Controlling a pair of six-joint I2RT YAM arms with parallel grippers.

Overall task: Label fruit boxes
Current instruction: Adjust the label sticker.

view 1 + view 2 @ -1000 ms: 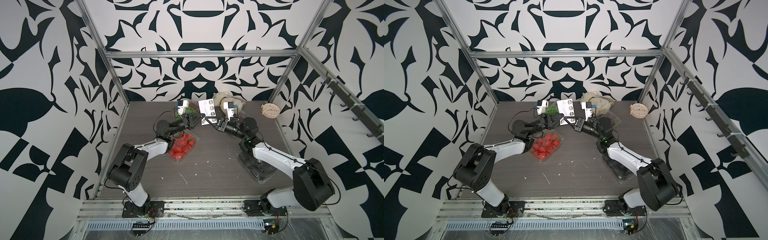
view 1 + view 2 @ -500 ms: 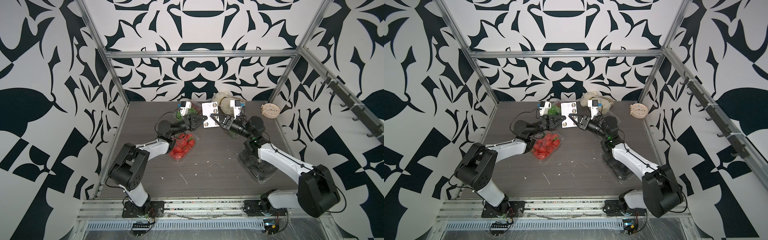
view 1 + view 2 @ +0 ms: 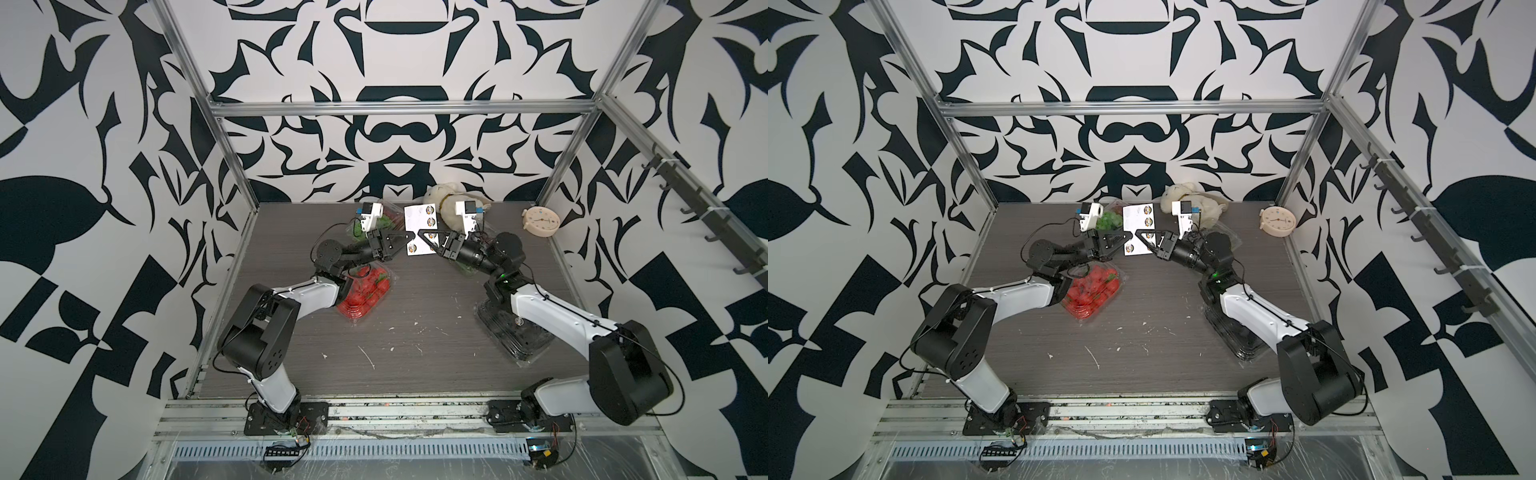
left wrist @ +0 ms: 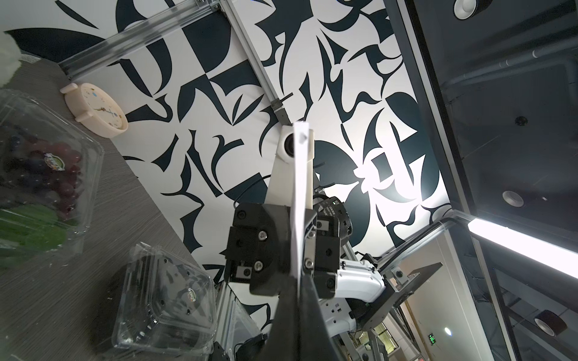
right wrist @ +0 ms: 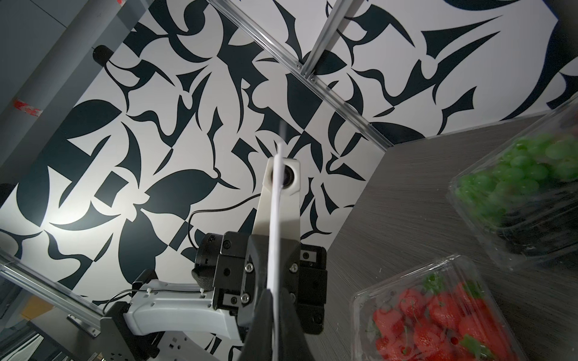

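A white sticker sheet [image 3: 419,219] with round labels hangs upright over the back middle of the table. My left gripper [image 3: 410,237] is shut on its lower left edge. My right gripper [image 3: 423,233] is shut on its lower right edge. Both wrist views show the sheet [image 4: 298,187] [image 5: 275,218] edge-on between dark fingers. The strawberry box [image 3: 365,293] lies below my left arm. A green grape box [image 3: 1108,218] sits behind it. Another grape box [image 4: 47,175] bears a label, and so does the avocado box [image 4: 165,300] [image 3: 511,332], which lies under my right arm.
A cream plush toy [image 3: 442,199] lies at the back wall, and a round cream clock [image 3: 540,222] leans in the back right corner. White scraps [image 3: 368,357] dot the dark wood table. A rail of hooks [image 3: 706,216] runs along the right wall.
Half a second ago my right gripper's jaws were already shut on the sheet's edge; now they are still shut on it. My left gripper has kept its hold throughout.
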